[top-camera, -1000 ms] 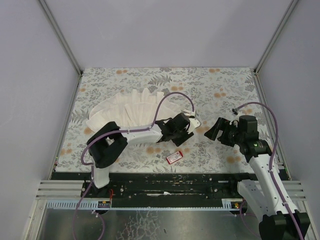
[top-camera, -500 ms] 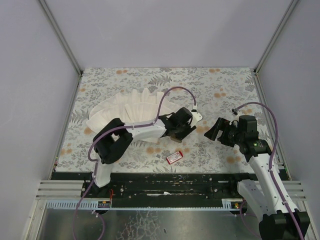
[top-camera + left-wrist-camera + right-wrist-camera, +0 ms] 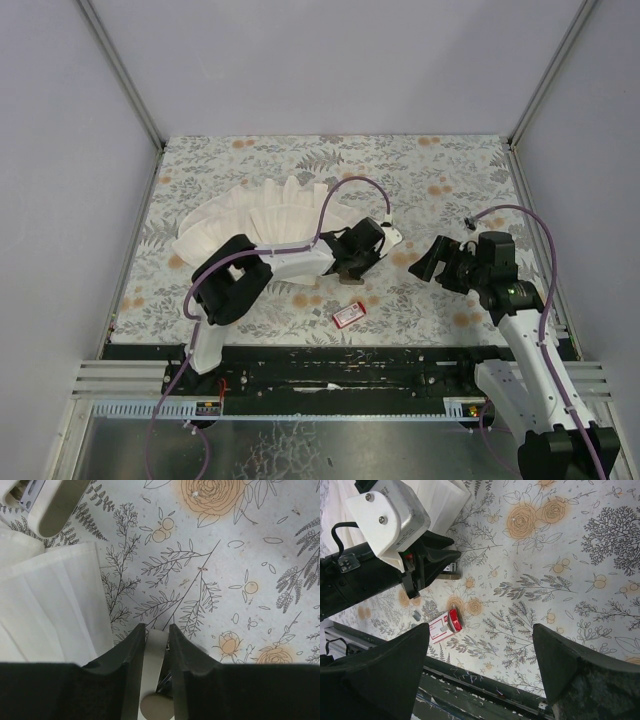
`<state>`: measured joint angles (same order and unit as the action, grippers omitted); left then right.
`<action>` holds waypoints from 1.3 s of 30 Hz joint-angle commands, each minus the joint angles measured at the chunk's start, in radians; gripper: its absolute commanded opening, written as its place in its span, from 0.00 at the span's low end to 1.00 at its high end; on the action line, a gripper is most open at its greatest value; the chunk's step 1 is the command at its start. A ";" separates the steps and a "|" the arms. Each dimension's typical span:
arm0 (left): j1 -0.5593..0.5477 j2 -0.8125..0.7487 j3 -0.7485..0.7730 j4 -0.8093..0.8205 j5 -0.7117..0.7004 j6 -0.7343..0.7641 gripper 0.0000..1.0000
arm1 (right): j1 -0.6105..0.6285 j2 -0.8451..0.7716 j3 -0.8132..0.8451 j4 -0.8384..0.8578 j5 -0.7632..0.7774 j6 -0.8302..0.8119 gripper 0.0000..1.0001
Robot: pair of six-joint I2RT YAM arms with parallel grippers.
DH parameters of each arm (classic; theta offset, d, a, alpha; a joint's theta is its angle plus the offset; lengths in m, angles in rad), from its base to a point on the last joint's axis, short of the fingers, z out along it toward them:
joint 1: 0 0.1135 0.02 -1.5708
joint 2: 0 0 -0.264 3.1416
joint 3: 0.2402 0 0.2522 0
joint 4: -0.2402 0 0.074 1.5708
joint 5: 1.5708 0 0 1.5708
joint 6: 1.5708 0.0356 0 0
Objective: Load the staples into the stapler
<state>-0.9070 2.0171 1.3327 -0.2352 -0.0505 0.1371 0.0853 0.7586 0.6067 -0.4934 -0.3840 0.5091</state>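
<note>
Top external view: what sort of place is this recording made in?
Probably a lab robot cell: plain grey walls on metal frame posts enclose a table under a floral cover, and the left arm and right arm stand on a black rail at its near edge.

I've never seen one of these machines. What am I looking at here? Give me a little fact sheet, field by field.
Surface: floral-patterned table
Left end effector: closed on a pale beige strip, likely part of the stapler
Right end effector: open, holding nothing, above the table
Red box: white label, lying near the front edge, untouched
White pleated cloth: spread left of centre, partly under the left arm
</note>
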 commanded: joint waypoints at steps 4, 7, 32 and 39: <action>0.006 -0.043 -0.055 0.022 -0.030 -0.073 0.12 | -0.001 -0.025 -0.024 0.019 -0.024 0.005 0.91; 0.003 -0.091 -0.096 0.052 -0.047 -0.138 0.06 | -0.001 0.003 -0.064 0.107 -0.148 -0.004 0.92; -0.085 -0.372 -0.357 0.383 -0.188 -0.439 0.00 | 0.286 0.491 -0.096 0.723 -0.307 0.074 0.82; -0.098 -0.395 -0.378 0.400 -0.183 -0.464 0.00 | 0.309 0.562 -0.073 0.754 -0.306 0.048 0.70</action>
<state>-0.9939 1.6562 0.9676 0.0746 -0.2085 -0.2962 0.3775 1.3029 0.4904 0.1947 -0.6937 0.5945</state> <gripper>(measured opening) 0.200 0.731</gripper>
